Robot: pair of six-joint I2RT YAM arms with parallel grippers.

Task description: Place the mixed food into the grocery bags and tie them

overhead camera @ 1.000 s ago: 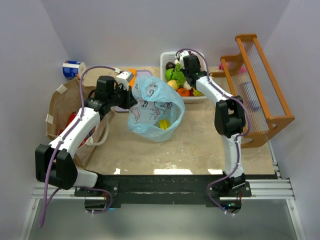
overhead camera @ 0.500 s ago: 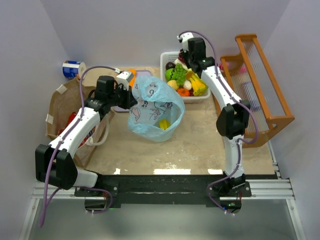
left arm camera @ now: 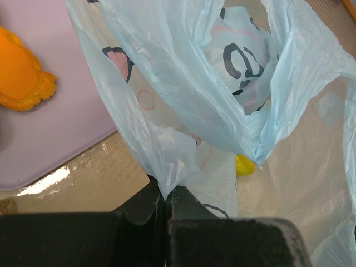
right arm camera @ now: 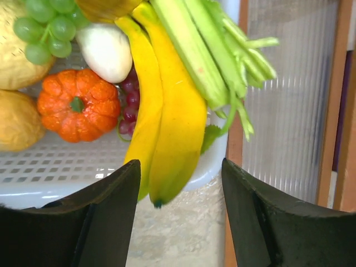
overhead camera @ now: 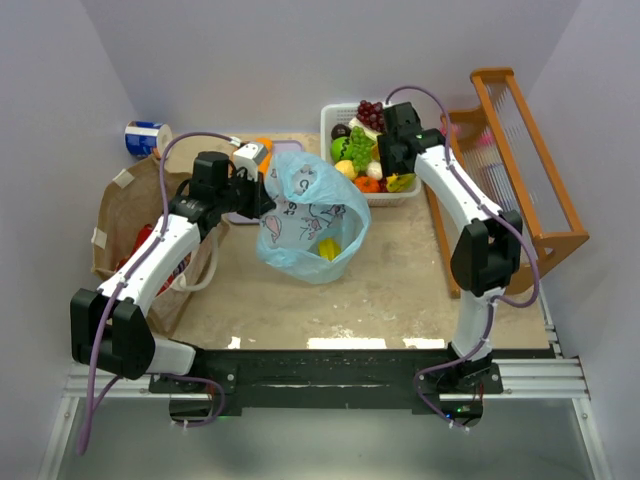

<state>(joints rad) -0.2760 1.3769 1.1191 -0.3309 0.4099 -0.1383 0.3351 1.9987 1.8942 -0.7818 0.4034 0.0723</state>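
1. Left pincer [left arm camera: 165, 196]: jaws pinched tight on the rim film of the blue bag [overhead camera: 310, 215]. The bag mouth is held up and open, and its body rests on the tabletop [overhead camera: 400, 280], left of centre.
2. One yellow piece [left arm camera: 243, 164] lies low inside the blue bag, visible through the film.
3. Right pincer [right arm camera: 179, 167]: spread wide and holding nothing, over the right front corner of the basket [overhead camera: 328, 118].
4. The wrist view frames the banana [right arm camera: 167, 122] between the right pincer's fingers, with no contact visible. The banana's tip hangs over the basket rim.
5. Other food in the basket: pumpkin [right arm camera: 78, 103], white piece [right arm camera: 105, 50], green grapes [right arm camera: 44, 28] and green stalks [right arm camera: 206, 50], with purple grapes [overhead camera: 372, 108] at the far side.
6. Paper bag [overhead camera: 125, 215] lies at the left of the tabletop, partly under the left arm.
7. Lilac board [left arm camera: 50, 128] with an orange slab [left arm camera: 19, 78] sits just beside the blue bag. Wooden rack [overhead camera: 520, 170] stands at the right edge.
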